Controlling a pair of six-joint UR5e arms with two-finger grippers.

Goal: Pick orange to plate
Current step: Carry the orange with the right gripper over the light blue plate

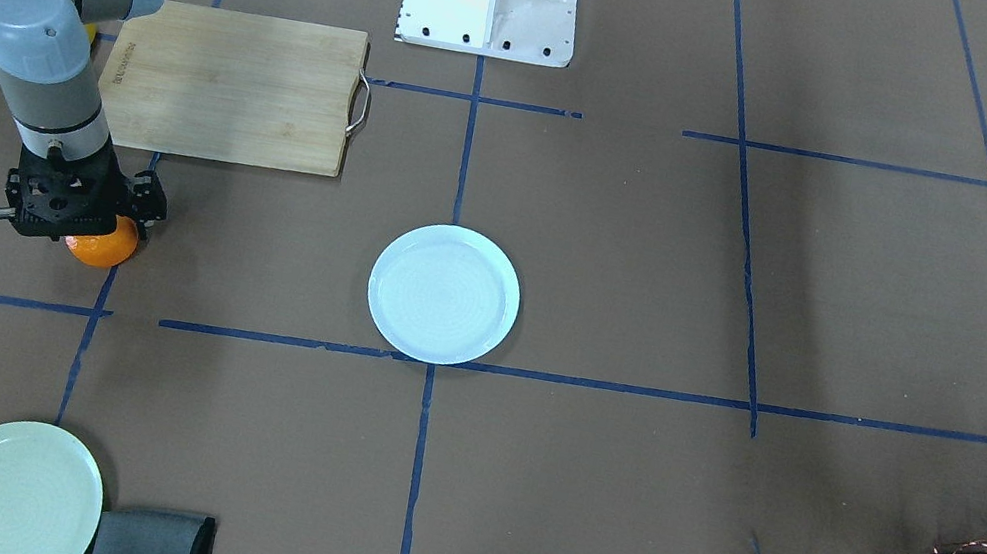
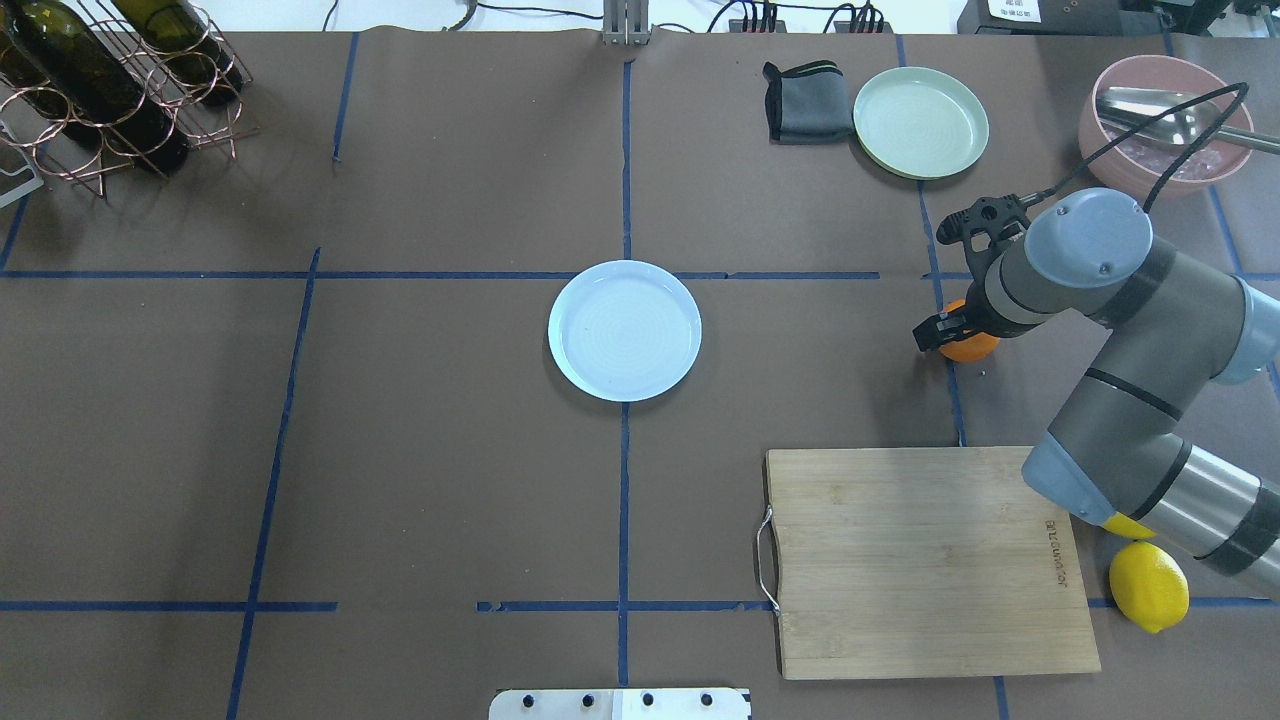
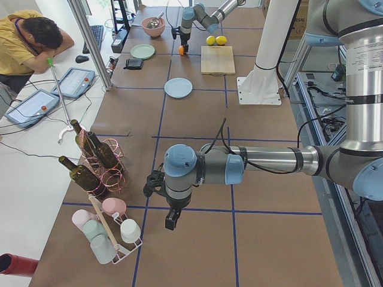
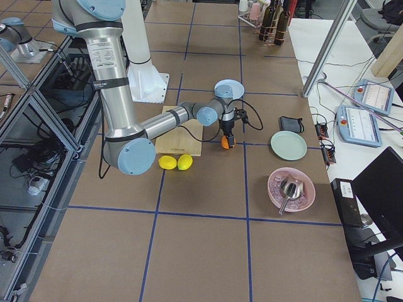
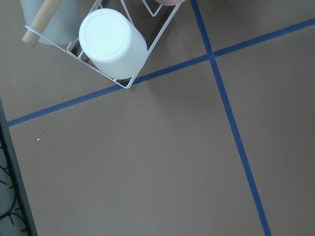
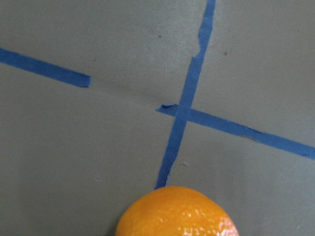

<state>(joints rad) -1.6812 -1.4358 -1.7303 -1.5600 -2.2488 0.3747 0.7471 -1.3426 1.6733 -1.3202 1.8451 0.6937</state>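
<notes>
The orange point(image 1: 102, 252) sits on the brown table on a blue tape line, also seen in the overhead view point(image 2: 970, 348) and low in the right wrist view point(image 6: 177, 214). My right gripper point(image 2: 962, 335) is lowered straight over it, fingers straddling the fruit; whether they press on it I cannot tell. The pale bluish-white plate point(image 1: 445, 294) lies bare at the table's middle point(image 2: 625, 330), well apart from the orange. My left gripper point(image 3: 170, 222) hangs over the far end of the table near a cup rack; it is open.
A wooden cutting board point(image 2: 930, 560) lies near the right arm, with a lemon point(image 2: 1150, 585) beside it. Beyond the orange are a mint-green plate point(image 2: 920, 120), a grey cloth point(image 2: 805, 100) and a pink bowl point(image 2: 1165, 125). A wine rack point(image 2: 110, 90) stands far left.
</notes>
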